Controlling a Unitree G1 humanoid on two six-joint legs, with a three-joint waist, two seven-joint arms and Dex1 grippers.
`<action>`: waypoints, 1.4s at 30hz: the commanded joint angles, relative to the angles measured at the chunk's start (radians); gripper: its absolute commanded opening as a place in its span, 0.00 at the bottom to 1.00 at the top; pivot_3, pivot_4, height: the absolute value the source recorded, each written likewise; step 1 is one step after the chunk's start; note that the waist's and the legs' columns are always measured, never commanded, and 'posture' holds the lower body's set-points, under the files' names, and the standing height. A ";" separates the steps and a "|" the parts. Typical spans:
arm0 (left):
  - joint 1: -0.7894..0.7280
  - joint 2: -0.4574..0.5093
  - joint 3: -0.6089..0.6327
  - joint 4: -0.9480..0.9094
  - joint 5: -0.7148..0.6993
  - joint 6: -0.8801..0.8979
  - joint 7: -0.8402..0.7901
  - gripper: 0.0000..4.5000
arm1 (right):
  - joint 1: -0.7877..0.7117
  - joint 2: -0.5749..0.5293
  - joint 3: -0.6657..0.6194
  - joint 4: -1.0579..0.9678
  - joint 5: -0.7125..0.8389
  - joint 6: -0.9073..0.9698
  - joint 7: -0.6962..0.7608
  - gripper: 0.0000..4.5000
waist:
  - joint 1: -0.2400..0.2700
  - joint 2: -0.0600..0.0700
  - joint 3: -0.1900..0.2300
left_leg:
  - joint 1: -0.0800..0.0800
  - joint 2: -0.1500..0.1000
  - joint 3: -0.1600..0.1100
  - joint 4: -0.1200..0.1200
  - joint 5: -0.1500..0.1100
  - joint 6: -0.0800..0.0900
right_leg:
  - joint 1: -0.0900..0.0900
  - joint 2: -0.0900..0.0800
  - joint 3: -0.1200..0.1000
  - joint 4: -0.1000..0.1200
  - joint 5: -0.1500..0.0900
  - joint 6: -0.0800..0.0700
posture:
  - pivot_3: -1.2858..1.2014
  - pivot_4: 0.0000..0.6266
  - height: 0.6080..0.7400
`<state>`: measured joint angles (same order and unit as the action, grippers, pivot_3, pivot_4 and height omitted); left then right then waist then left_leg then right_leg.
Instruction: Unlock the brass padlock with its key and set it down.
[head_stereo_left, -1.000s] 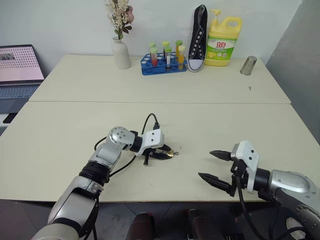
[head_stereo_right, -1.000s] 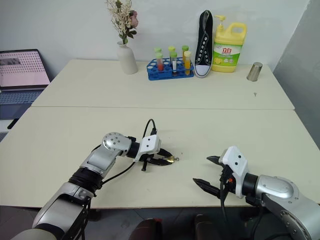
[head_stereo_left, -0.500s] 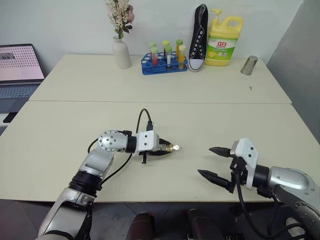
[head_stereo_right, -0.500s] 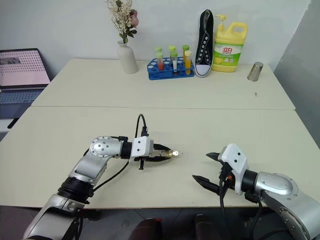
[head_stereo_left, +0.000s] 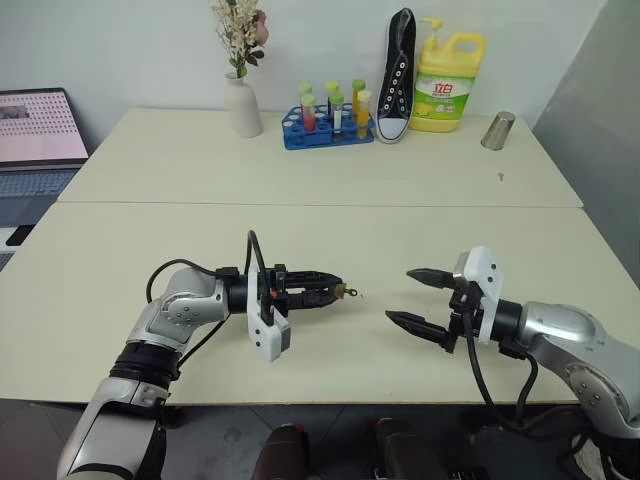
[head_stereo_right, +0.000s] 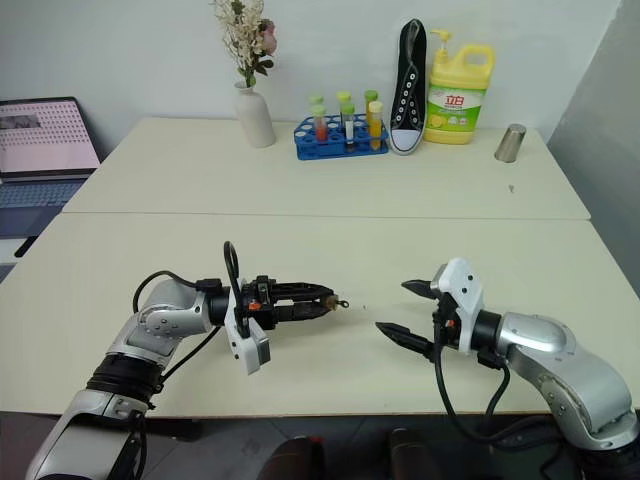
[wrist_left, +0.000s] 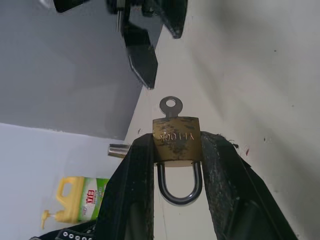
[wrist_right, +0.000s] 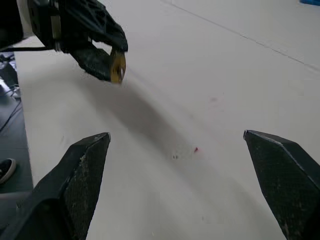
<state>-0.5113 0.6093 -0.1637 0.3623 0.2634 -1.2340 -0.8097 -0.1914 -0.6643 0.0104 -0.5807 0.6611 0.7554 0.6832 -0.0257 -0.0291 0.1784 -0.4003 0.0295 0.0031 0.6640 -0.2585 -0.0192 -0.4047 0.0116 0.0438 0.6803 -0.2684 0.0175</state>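
My left gripper (head_stereo_left: 325, 290) hovers level above the near table, shut on the small brass padlock (wrist_left: 176, 139). Its two fingers (wrist_left: 137, 170) clamp the lock's sides, and the silver shackle (wrist_left: 179, 186) loops back between them. The key (wrist_left: 170, 106) sits in the lock's end, its round head sticking out toward my right gripper (head_stereo_left: 400, 295). That one hangs open a short way off, with nothing between its jaws. From its wrist view the padlock (wrist_right: 118, 67) shows as a gold spot at the left gripper's tip, well ahead of the wide-spread fingers (wrist_right: 85, 165).
On the far table stand a white vase with flowers (head_stereo_left: 241, 105), a blue rack of test tubes (head_stereo_left: 327, 122), a black shoe (head_stereo_left: 397, 70), a yellow detergent bottle (head_stereo_left: 447, 82) and a metal cup (head_stereo_left: 496, 131). A laptop (head_stereo_left: 38, 135) sits off to the left.
My left gripper has risen, pulled back and rolled over with the padlock, so the key end now points at the right gripper. The right gripper has lifted and moved in toward it.
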 joint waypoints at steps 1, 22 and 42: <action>-0.031 0.002 0.018 -0.008 0.040 -0.004 0.087 0.21 | -0.064 0.029 0.004 0.012 0.065 0.054 0.001 1.00 | 0.002 0.000 0.000 | 0.000 0.000 0.000 0.000 0.000 0.000 | 0.000 0.000 0.000 0.000 0.000 0.000 | 0.52 0.24 1.00; -0.029 0.039 -0.036 -0.076 0.115 0.065 0.240 0.21 | -0.210 0.172 0.079 0.110 0.103 0.140 0.001 0.96 | -0.002 0.000 0.000 | 0.000 0.001 0.000 0.000 0.000 0.000 | 0.000 -0.003 -0.002 0.001 0.002 -0.003 | 0.52 0.24 1.00; -0.028 0.071 -0.053 -0.070 0.131 0.082 0.288 0.21 | -0.229 0.164 0.061 0.116 0.151 0.196 0.017 0.02 | -0.002 0.000 0.000 | 0.000 0.000 0.000 0.000 0.000 0.000 | 0.000 -0.004 -0.003 0.001 0.002 -0.003 | 0.52 0.24 1.00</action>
<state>-0.5297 0.6647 -0.2320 0.3026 0.3956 -1.1622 -0.5473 -0.4066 -0.4948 0.0943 -0.4403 0.7707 0.9482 0.6768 -0.0275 -0.0289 0.1784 -0.4002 0.0299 0.0029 0.6636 -0.2585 -0.0192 -0.4050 0.0075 0.0412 0.6809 -0.2666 0.0146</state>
